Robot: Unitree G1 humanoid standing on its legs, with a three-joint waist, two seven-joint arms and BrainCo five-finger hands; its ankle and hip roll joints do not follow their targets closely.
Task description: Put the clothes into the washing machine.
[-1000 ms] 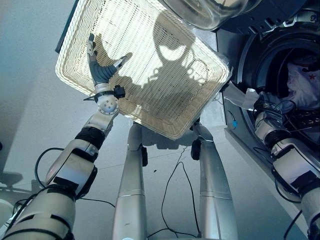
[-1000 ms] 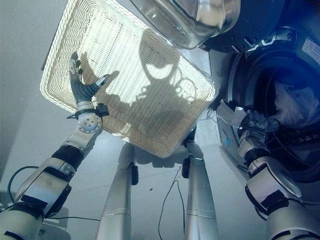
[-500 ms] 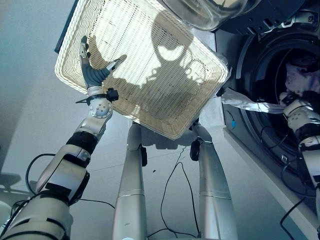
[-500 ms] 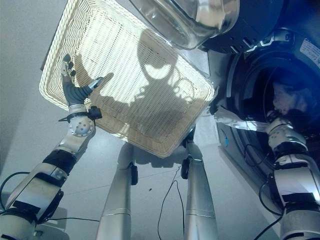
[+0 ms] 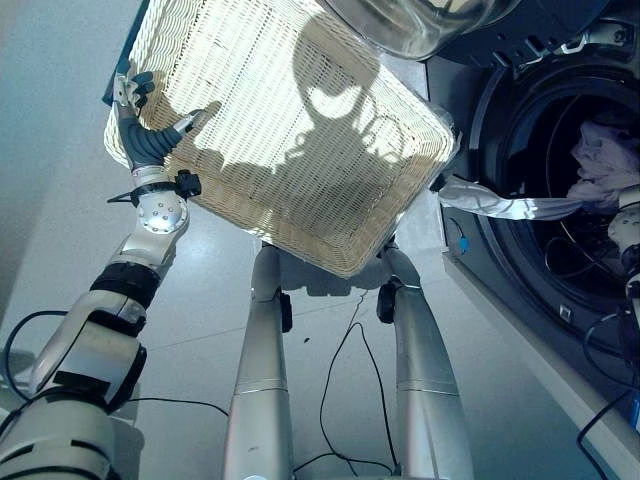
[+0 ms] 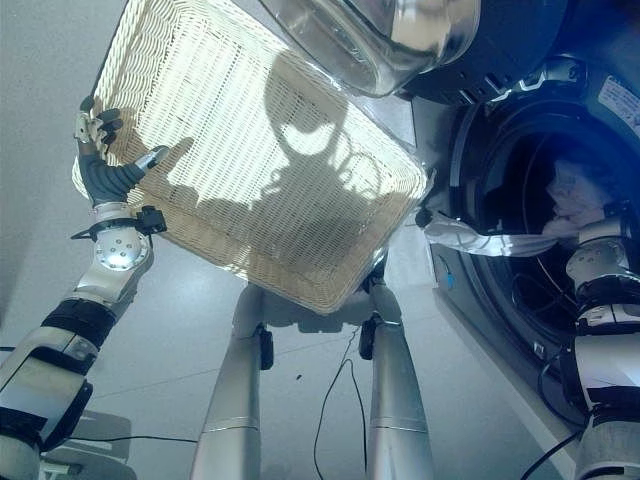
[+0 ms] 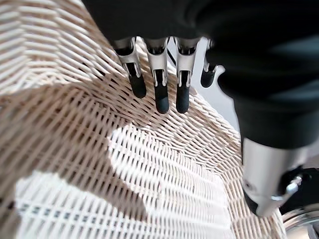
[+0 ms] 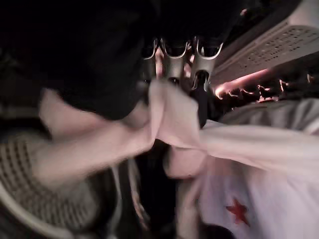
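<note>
Reaching into the drum at the right of the frame, the right hand (image 8: 172, 64) has its fingers curled around pale cloth, part of a white garment (image 5: 605, 165) bunched inside the washing machine (image 5: 520, 250). In the right wrist view that cloth bears a red star, and the fingers pinch a fold of it. One long strip of the garment (image 5: 500, 205) trails back out over the lower left of the door opening and ends at the near corner of the wicker basket (image 5: 300, 130), so the load is not fully in.

The basket, filling the upper middle of the frame, looks empty: its woven floor is bare in both eye views and in the left wrist view. As I judge it, the task is nearly finished; what remains is to draw that trailing strip past the rim and into the drum.

The left hand (image 5: 140, 140) shows at the upper left, over the basket's left rim, fingers straight and relaxed with nothing in them.

For room, the open glass door (image 5: 420, 25) hangs at the top centre over the basket's far edge. The drum mouth is wide, but the strip crosses its rim and could snag there.
</note>
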